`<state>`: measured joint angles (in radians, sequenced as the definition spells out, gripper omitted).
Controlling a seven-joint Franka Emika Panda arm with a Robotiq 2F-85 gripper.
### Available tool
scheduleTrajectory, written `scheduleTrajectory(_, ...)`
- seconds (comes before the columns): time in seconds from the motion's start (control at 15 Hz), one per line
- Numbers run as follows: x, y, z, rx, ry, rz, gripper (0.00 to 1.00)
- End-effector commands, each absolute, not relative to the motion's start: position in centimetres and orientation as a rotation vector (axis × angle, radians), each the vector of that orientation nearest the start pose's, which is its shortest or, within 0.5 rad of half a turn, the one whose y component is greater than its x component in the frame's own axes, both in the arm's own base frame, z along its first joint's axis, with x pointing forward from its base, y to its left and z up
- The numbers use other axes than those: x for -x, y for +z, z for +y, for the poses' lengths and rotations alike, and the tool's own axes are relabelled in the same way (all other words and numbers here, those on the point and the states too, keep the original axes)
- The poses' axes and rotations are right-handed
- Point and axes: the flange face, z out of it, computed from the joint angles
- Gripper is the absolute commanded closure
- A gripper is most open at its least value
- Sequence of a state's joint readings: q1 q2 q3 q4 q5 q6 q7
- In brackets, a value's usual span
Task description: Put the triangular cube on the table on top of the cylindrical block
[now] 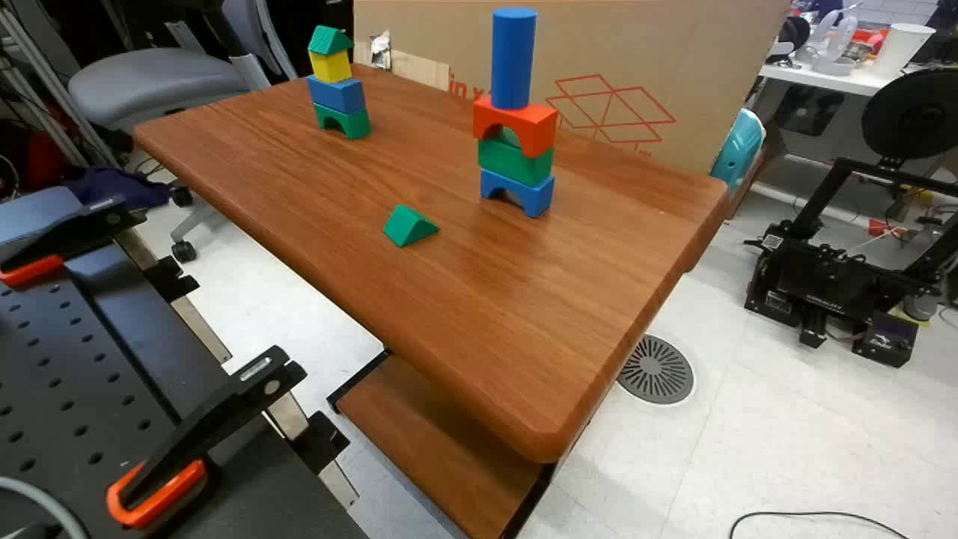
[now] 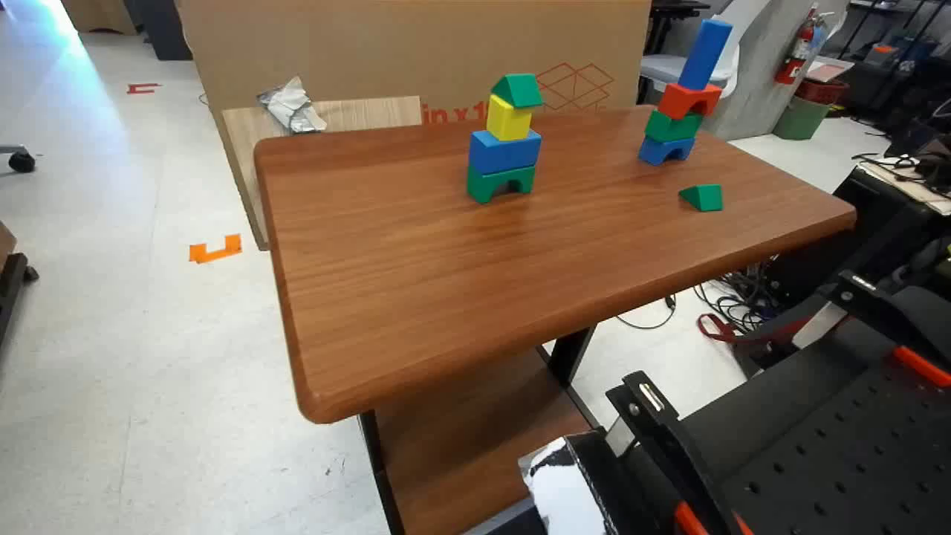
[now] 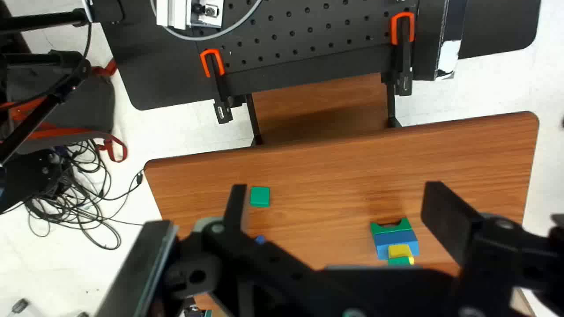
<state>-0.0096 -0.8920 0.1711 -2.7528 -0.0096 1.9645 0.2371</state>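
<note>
The green triangular prism (image 1: 409,227), smooth-faced, is laid ridge uppermost on the wood-grained, round-cornered table (image 1: 494,322), between a tower of blocks (image 1: 515,120) and the long edge facing the perforated black bench (image 1: 45,352). In that tower, a blue cylinder (image 1: 513,60) is stood upright on a red arch (image 1: 540,129), carried by a green block (image 1: 516,162) and a blue arch (image 1: 526,187). Toward the short edge remote from it, a second stack (image 2: 505,152) is roofed by another green prism (image 2: 518,90). In the wrist view the gripper (image 3: 339,198) is seen, jaws wide apart.
</note>
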Motion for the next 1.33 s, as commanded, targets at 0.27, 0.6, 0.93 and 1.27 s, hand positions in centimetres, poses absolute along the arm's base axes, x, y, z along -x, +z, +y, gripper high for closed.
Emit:
scheduleTrajectory(0.27,-29.4,46.5,4.6,3.253,-0.194,0.21,0.0)
scheduleTrajectory(0.6,-29.4,46.5,4.6,3.253,-0.194,0.21,0.0)
scheduleTrajectory(0.93,-31.1,45.4,3.8,3.23,-0.159,0.165,0.0)
scheduleTrajectory(1.27,-34.4,42.2,2.9,3.262,-0.164,0.001,0.0)
